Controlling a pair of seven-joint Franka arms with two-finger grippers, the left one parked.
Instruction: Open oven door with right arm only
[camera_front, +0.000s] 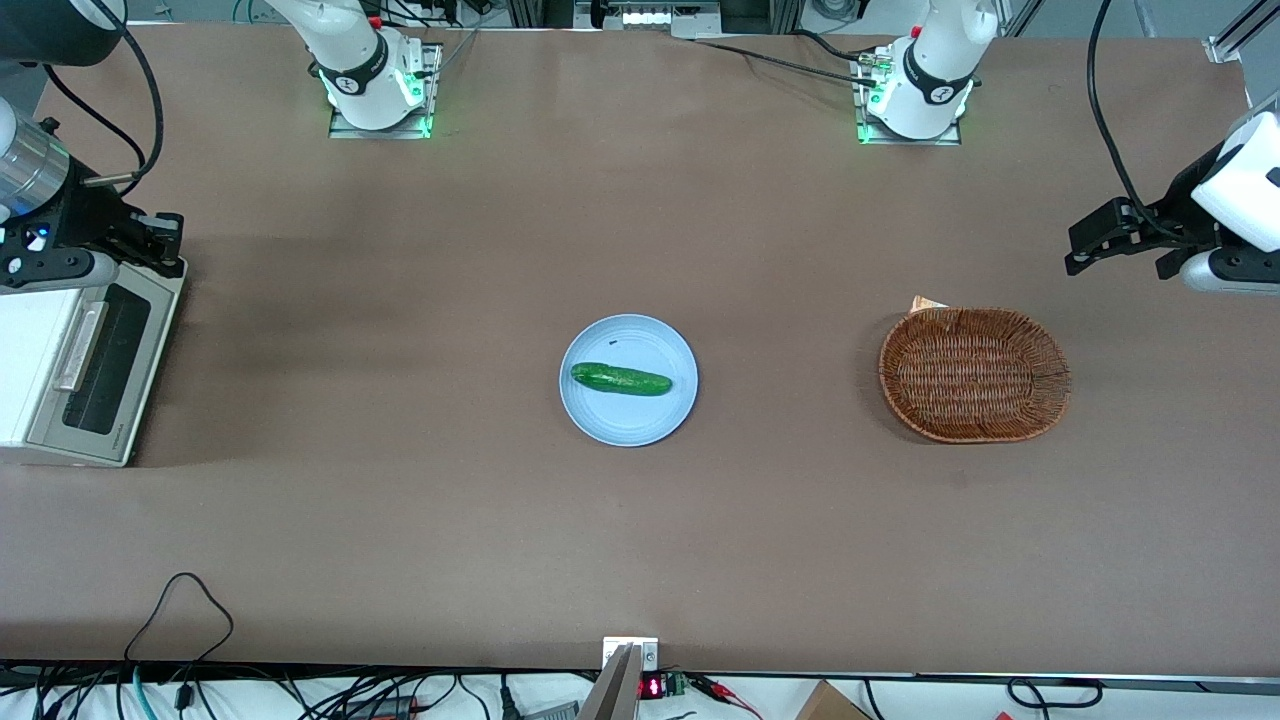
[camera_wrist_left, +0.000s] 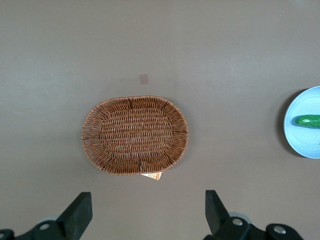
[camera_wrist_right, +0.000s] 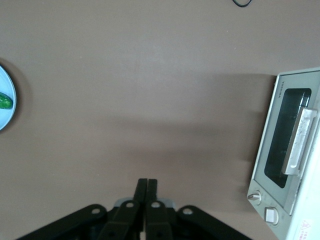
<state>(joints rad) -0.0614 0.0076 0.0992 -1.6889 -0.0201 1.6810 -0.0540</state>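
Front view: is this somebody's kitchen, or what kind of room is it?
Probably a robot lab, not a kitchen. The right arm's end effector, fingers shut, hangs above bare table beside the oven, arm bases are bolted to a brown table, and cables trail off its edge.

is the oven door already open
No, the oven door sits flush in the oven's front, its handle untouched, while the gripper, jaws shut, hangs above bare table beside the oven.

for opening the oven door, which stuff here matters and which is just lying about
Job:
silver-grey glass-windowed oven door, shut
brushed-metal bar handle
black two-finger end effector, shut, above the table beside the oven

Lying about:
pale blue round plate
green cucumber
brown oval wicker basket
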